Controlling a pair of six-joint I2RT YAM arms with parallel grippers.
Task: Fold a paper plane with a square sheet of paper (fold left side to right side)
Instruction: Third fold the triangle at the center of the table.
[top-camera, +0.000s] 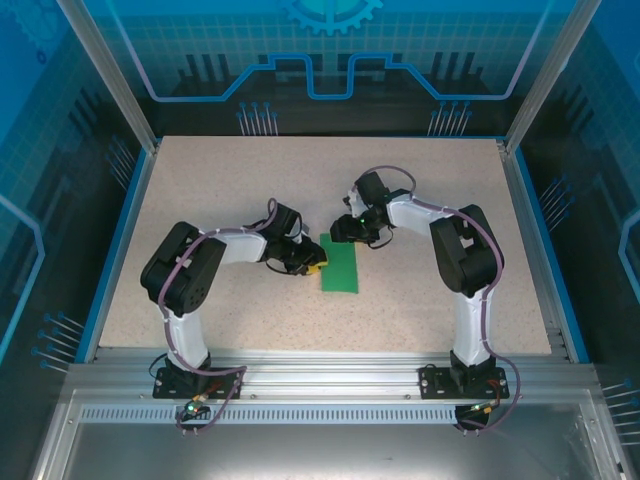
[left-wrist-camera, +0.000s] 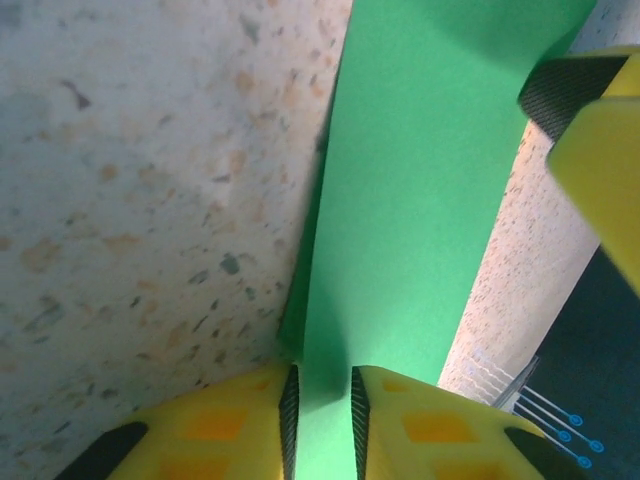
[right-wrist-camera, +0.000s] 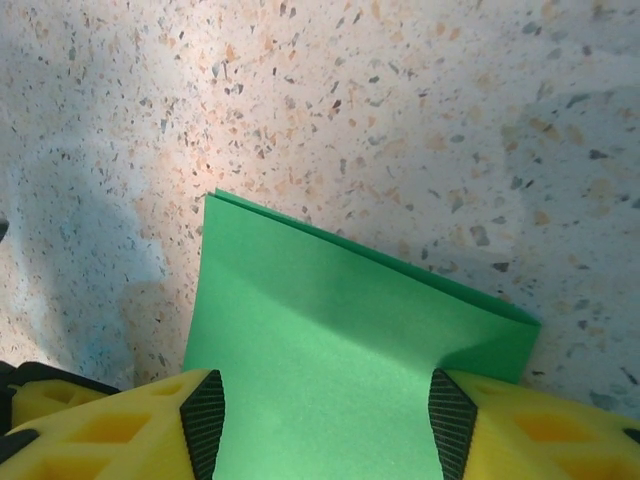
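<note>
The square sheet of paper (top-camera: 340, 265) is bright green and lies on the table folded in half as a narrow strip. My left gripper (top-camera: 313, 266) is at the strip's left long edge. In the left wrist view its pads stand a narrow gap apart (left-wrist-camera: 320, 420), with the green paper (left-wrist-camera: 410, 200) running between or under them. My right gripper (top-camera: 345, 232) is at the strip's far end. It stands open (right-wrist-camera: 328, 425), its two pads straddling the paper (right-wrist-camera: 330, 330) near either side edge. Two layers show at the paper's far edge.
The speckled tabletop (top-camera: 250, 190) has blue rails along its left and right sides. Metal frame posts rise at the back corners. A yellow finger of the right gripper (left-wrist-camera: 590, 130) shows at the upper right of the left wrist view, close to the paper.
</note>
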